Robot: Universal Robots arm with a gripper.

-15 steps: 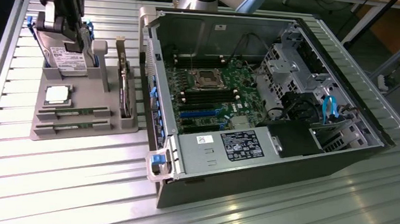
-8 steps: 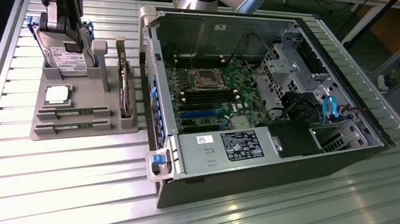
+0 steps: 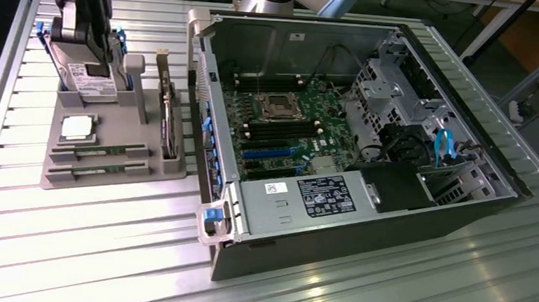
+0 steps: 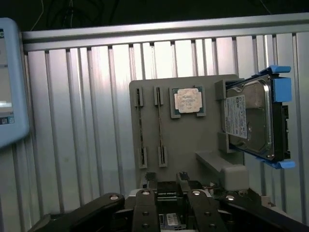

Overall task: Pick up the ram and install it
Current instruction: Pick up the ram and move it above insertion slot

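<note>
Exterior view: over at the exterior view's left, the gripper hangs pointing down above the grey tray, right over the hard drive, and the two ram sticks lie in their slots at the tray's near end. Wrist view: the camera looks down the tool, the fingers stand apart, and the ram sticks sit side by side, beside the CPU.

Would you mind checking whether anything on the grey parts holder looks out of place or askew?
Nothing stands out. Both ram sticks lie straight in their slots on the grey holder. The CPU sits square in its recess. The hard drive and the expansion card stand in their cradles.
</note>
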